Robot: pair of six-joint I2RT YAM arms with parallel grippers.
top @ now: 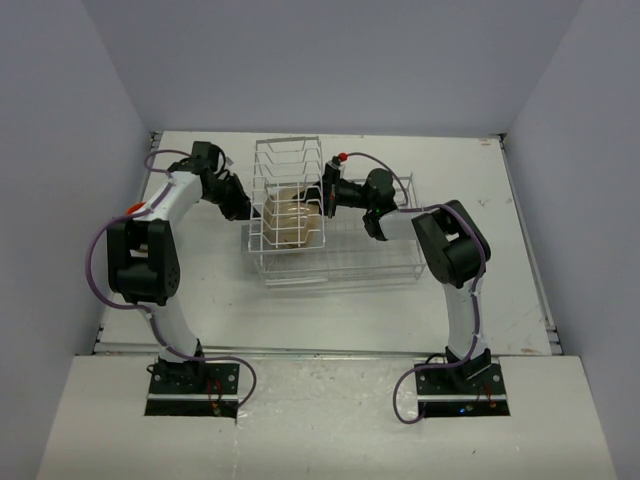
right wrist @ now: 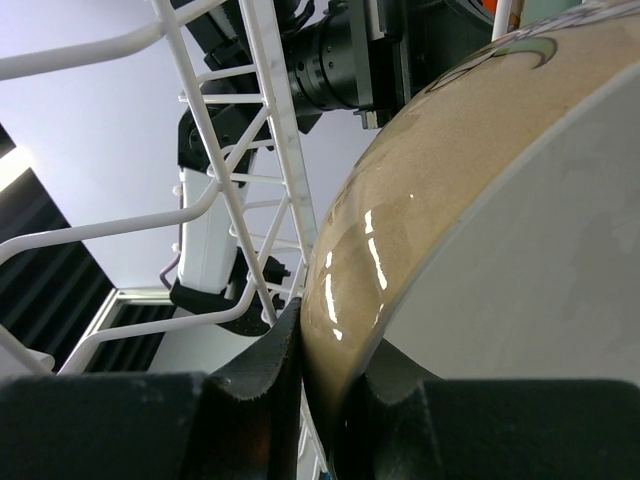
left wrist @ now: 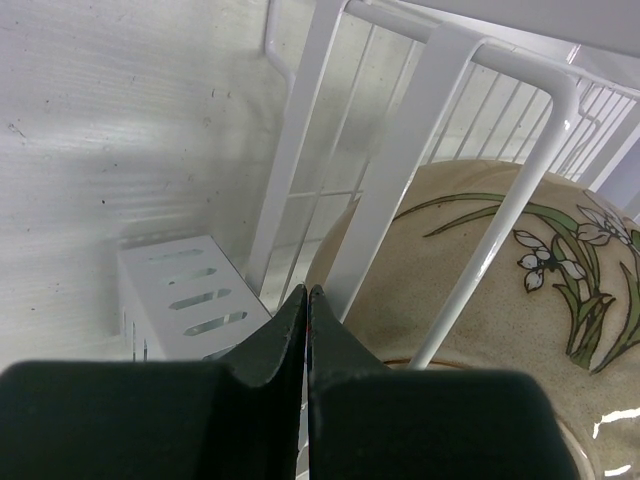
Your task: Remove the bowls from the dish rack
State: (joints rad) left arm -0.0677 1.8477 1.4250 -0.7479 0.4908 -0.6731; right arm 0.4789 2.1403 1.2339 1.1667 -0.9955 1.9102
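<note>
Tan bowl (top: 290, 216) noted in upright section at 9 o'clock end of rack (top: 340, 272), right gripper (top: 328, 195) clamped on bowl rim at its 3 o'clock, left gripper (left wrist: 307, 292) closed on nothing, just beside rack wires at bowl's 9 o'clock.

Evenly bright from overhead, with only faint shadows on the counter (top: 300, 318). Glare streaks on the bowl (right wrist: 372, 235). Soft focus at the left pincer (left wrist: 307, 295).
</note>
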